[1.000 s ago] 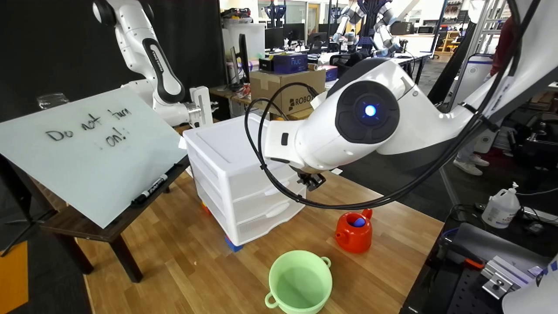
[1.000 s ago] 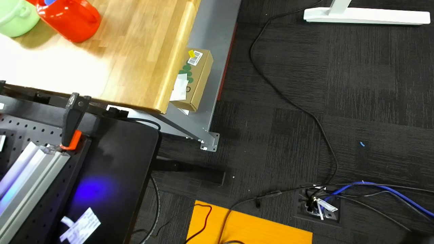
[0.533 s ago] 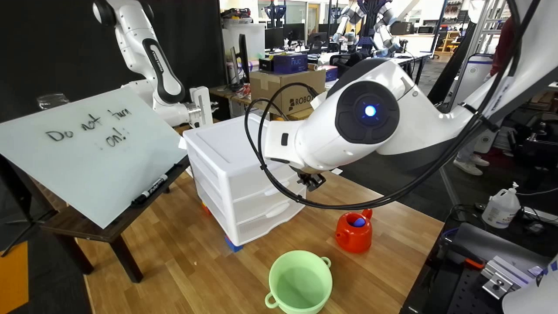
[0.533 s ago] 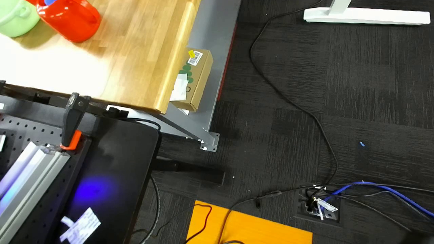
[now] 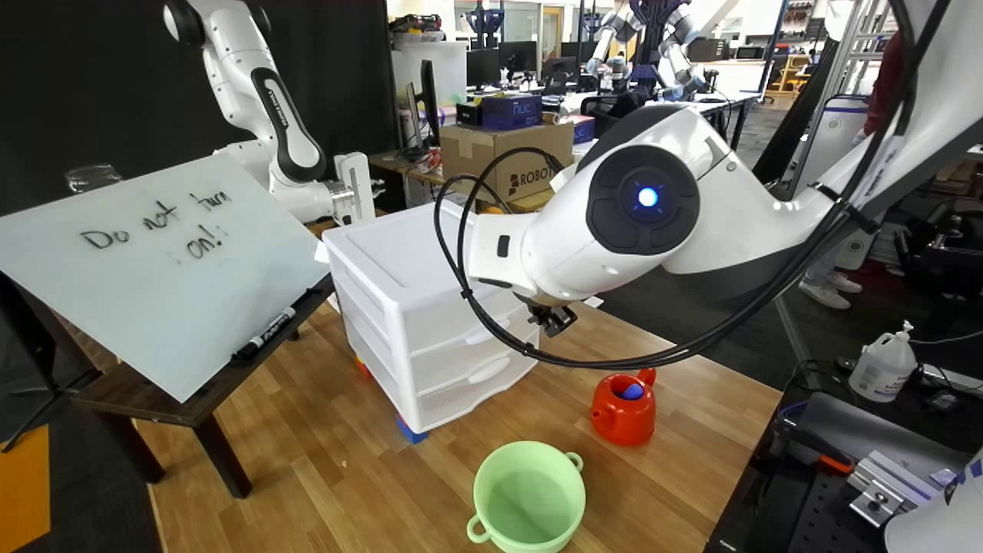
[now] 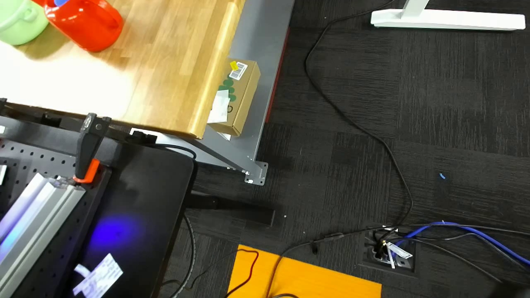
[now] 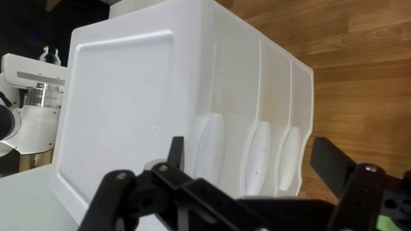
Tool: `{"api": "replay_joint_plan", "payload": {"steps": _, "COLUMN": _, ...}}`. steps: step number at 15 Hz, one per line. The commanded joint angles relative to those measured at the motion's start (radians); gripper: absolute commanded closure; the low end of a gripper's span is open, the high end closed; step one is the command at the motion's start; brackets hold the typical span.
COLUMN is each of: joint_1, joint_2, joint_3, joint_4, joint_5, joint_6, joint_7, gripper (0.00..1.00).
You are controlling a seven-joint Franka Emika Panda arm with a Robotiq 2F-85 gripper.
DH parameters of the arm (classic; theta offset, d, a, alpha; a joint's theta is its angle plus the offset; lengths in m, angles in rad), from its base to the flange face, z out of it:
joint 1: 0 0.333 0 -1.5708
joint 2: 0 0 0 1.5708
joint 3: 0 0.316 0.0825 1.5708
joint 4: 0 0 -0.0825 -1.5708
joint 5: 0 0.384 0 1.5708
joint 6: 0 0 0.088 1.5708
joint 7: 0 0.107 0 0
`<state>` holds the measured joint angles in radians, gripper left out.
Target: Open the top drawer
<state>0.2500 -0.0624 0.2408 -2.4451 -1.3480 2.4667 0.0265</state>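
The white plastic drawer unit stands on the wooden table, its three drawers pushed in. In the wrist view its top drawer is the one beside the lid, with a rounded white handle. My gripper is open in front of the drawer fronts, with nothing held between its fingers. One finger overlaps the lid's edge near the top handle; the opposite one shows against the table past the lowest drawer. In an exterior view the gripper points down by the front, and arm and cables partly hide the top drawer.
A green pot and a red watering can stand on the table before the unit. A whiteboard leans beside it on a dark wooden stand. Another robot arm is behind. Black cables loop below my wrist.
My arm has shifted very slightly, with the gripper a touch further right in the exterior view. The drawer unit and the other objects have not moved.
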Motion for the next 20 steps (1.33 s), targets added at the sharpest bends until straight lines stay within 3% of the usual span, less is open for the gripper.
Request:
{"api": "replay_joint_plan", "payload": {"steps": 1, "joint_1": -0.003, "joint_2": 0.007, "joint_3": -0.003, "joint_4": 0.001, "joint_5": 0.028, "joint_6": -0.019, "joint_7": -0.016, "gripper": 0.0}}
{"api": "replay_joint_plan", "payload": {"steps": 5, "joint_1": -0.003, "joint_2": 0.017, "joint_3": -0.006, "joint_4": 0.009, "joint_5": 0.02, "joint_6": -0.007, "joint_7": -0.017, "gripper": 0.05}}
{"api": "replay_joint_plan", "payload": {"steps": 6, "joint_1": -0.003, "joint_2": 0.019, "joint_3": -0.006, "joint_4": 0.012, "joint_5": 0.014, "joint_6": -0.002, "joint_7": -0.015, "gripper": 0.29}}
{"api": "replay_joint_plan", "payload": {"steps": 8, "joint_1": -0.003, "joint_2": 0.024, "joint_3": -0.006, "joint_4": 0.016, "joint_5": 0.011, "joint_6": 0.004, "joint_7": -0.016, "gripper": 0.35}}
{"api": "replay_joint_plan", "payload": {"steps": 16, "joint_1": -0.006, "joint_2": 0.035, "joint_3": -0.009, "joint_4": 0.032, "joint_5": 0.001, "joint_6": 0.041, "joint_7": -0.026, "gripper": 0.9}}
{"api": "replay_joint_plan", "payload": {"steps": 17, "joint_1": -0.007, "joint_2": 0.034, "joint_3": -0.01, "joint_4": 0.033, "joint_5": 0.002, "joint_6": 0.042, "joint_7": -0.031, "gripper": 0.92}}
{"api": "replay_joint_plan", "payload": {"steps": 18, "joint_1": -0.008, "joint_2": 0.033, "joint_3": -0.01, "joint_4": 0.034, "joint_5": -0.001, "joint_6": 0.04, "joint_7": -0.032, "gripper": 0.72}}
{"api": "replay_joint_plan", "payload": {"steps": 19, "joint_1": -0.008, "joint_2": 0.031, "joint_3": -0.011, "joint_4": 0.034, "joint_5": -0.003, "joint_6": 0.037, "joint_7": -0.033, "gripper": 0.68}}
{"api": "replay_joint_plan", "payload": {"steps": 20, "joint_1": -0.008, "joint_2": 0.03, "joint_3": -0.011, "joint_4": 0.033, "joint_5": -0.003, "joint_6": 0.036, "joint_7": -0.037, "gripper": 0.57}}
